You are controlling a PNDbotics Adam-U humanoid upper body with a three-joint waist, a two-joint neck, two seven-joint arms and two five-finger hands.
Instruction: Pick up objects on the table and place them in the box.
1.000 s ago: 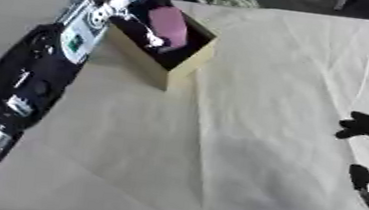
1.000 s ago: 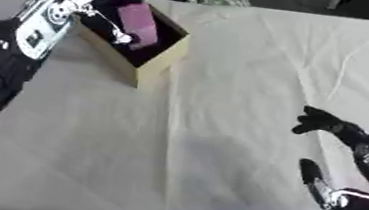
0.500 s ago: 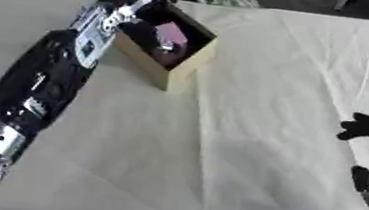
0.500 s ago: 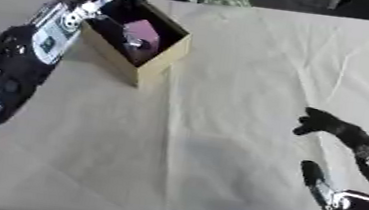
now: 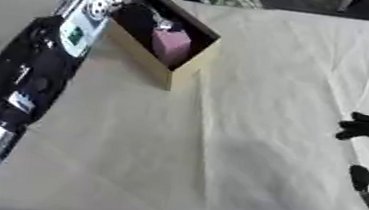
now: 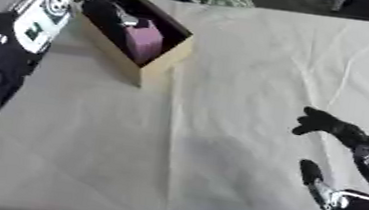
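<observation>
Box holds the pink block; left arm reaches to its upper left end

Box sits in the upper left of the frame, set cornerwise on the cloth-covered table, its long axis running from upper left down to lower right. Inside it we see a pink block lying against the near right wall, with our left thumb just above it.

Our left arm comes up from the lower left corner and lies along the box's left side, across that long axis. Its hand is at the box's upper left end, with its thumb inside the box by the block, and we cannot tell how its fingers stand. So the block lies below and to the right of that hand, already within the walls.

Our right hand rests at the right edge, well apart from the box, holding nothing; its fingers look open and extended.

We see no other loose object on the cloth. By our judgement the left arm is far nearer the box, and what it needs next is a clean path away from the rim.
</observation>
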